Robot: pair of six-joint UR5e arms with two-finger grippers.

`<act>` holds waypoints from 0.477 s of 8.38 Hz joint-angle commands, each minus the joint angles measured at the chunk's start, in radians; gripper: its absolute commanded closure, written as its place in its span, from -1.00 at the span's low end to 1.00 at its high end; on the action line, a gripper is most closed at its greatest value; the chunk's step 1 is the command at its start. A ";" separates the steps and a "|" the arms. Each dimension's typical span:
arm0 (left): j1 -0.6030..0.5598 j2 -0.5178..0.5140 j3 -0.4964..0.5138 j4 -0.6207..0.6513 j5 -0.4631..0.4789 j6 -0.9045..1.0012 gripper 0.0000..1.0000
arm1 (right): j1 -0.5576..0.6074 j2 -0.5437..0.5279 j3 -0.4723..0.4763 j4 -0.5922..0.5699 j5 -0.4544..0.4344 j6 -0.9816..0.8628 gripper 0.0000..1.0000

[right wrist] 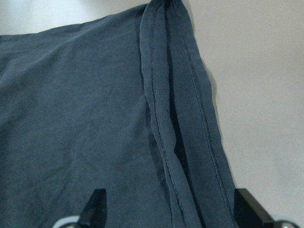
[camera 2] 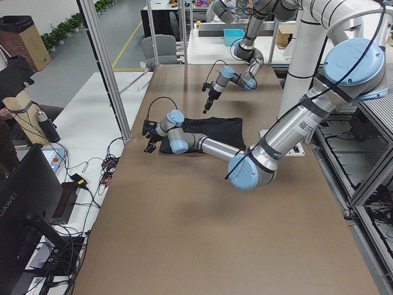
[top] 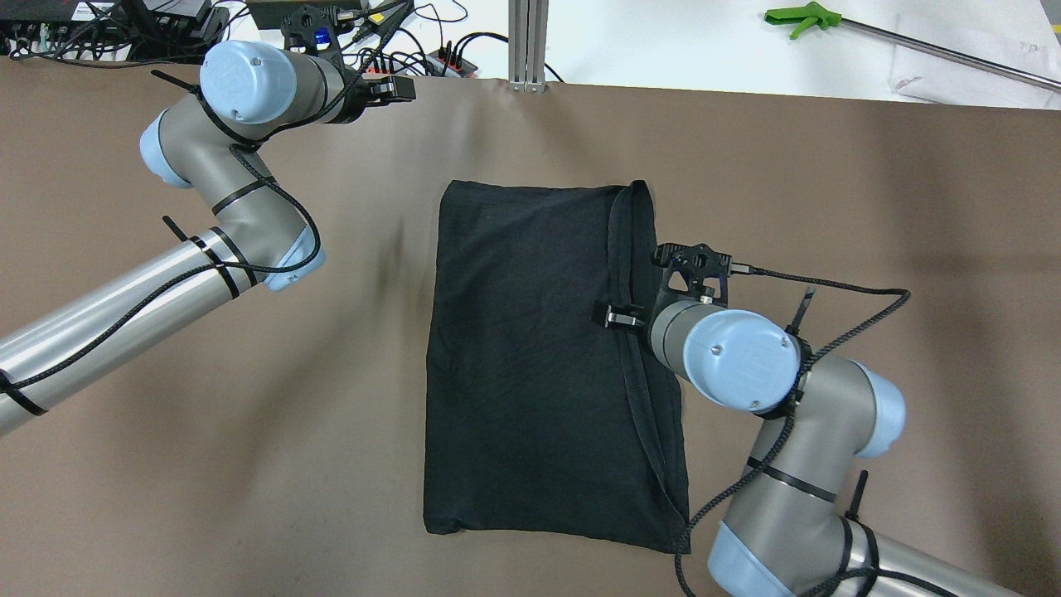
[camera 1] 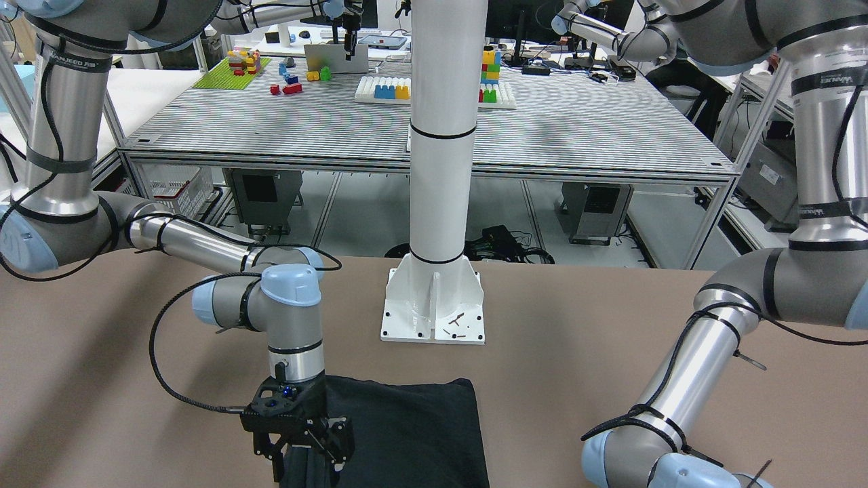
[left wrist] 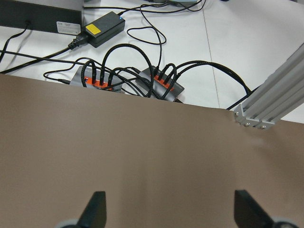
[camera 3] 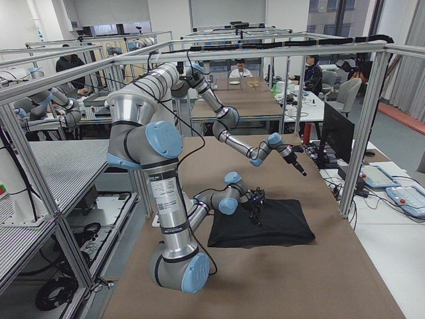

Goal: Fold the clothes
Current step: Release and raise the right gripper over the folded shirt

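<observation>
On the brown matte tabletop [top: 249,514] lies the charcoal soft-fabric garment [top: 539,348], a flat rectangle mid-table. The right gripper [right wrist: 173,216] gapes wide astride its layered hemmed edge [right wrist: 199,109]; the left gripper [left wrist: 173,213], equally wide, hangs over bare table well apart. A pinch here may catch only the top layer, hard to count in dark cloth, skewing the fold.

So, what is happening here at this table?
Two robot arms are folding a black garment on the brown table. It lies as a rough rectangle. The right gripper is open over its layered hemmed edge, gripping nothing. The left gripper, open and empty, is near the table's far edge.
</observation>
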 commanded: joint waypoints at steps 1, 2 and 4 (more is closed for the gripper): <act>0.001 0.007 -0.006 -0.004 -0.009 0.000 -0.89 | 0.028 0.130 -0.197 -0.002 -0.059 -0.060 -0.88; 0.002 0.010 -0.006 -0.004 -0.009 0.000 -0.89 | 0.035 0.179 -0.254 0.012 -0.091 -0.073 -0.87; 0.005 0.014 -0.004 -0.004 -0.005 0.002 -0.89 | 0.054 0.272 -0.421 0.044 -0.152 -0.076 -0.86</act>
